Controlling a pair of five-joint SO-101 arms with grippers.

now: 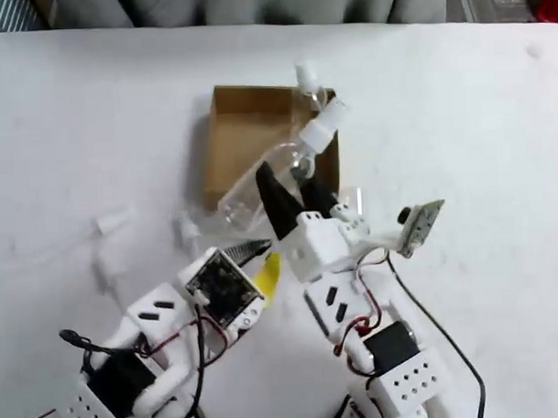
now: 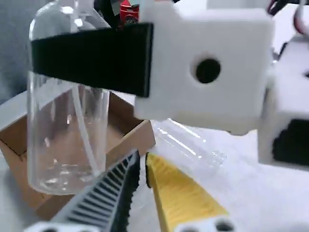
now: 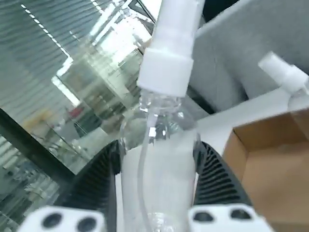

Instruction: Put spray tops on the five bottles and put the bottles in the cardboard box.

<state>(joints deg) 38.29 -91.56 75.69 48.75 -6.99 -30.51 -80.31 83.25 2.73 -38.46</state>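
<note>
My right gripper [image 1: 292,186] [image 3: 158,159] is shut on a clear bottle [image 1: 251,192] [image 2: 67,135] [image 3: 164,121] with a white spray top [image 1: 326,120] [image 3: 169,63]. The bottle is held tilted over the near edge of the cardboard box [image 1: 249,137] [image 2: 130,140] [image 3: 270,159]. A second bottle with a spray top [image 1: 307,84] [image 3: 289,82] stands at the box's far corner. My left gripper [image 1: 267,251] [image 2: 143,159], one finger grey and one yellow, is shut on nothing just in front of the box and below the held bottle.
Loose white spray tops [image 1: 114,221] [image 1: 186,229] lie on the white table left of the box. A clear bottle without a top [image 2: 193,142] lies on the table past my left gripper. The two arms stand close together at the front.
</note>
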